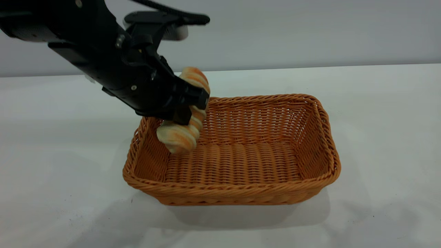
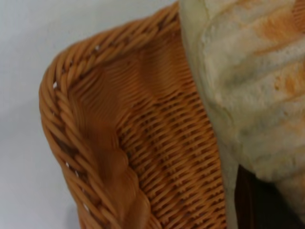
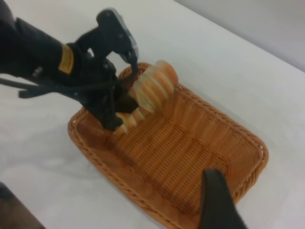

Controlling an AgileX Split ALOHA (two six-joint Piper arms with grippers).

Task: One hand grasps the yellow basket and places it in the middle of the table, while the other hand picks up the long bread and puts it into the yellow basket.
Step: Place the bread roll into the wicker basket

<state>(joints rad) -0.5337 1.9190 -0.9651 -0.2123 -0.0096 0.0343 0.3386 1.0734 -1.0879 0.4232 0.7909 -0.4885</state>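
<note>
The yellow basket (image 1: 234, 190) is an orange-tan wicker tray that stands on the white table (image 1: 379, 120), near its middle. My left gripper (image 1: 190, 107) is shut on the long bread (image 1: 179, 136), a striped orange and cream loaf held tilted over the basket's left end, its lower tip well above the floor. In the left wrist view the bread (image 2: 252, 86) fills one side, over a basket corner (image 2: 95, 143). The right wrist view looks down on the basket (image 3: 190, 143), the bread (image 3: 152, 88) and the left gripper (image 3: 121, 102). My right gripper (image 3: 108, 183) hangs open above the basket and holds nothing.
The basket's inside (image 1: 248, 158) has nothing lying in it. Bare white table surrounds the basket on all sides, with a grey wall (image 1: 310, 31) behind. The left arm's black body (image 1: 103, 58) reaches in from the upper left.
</note>
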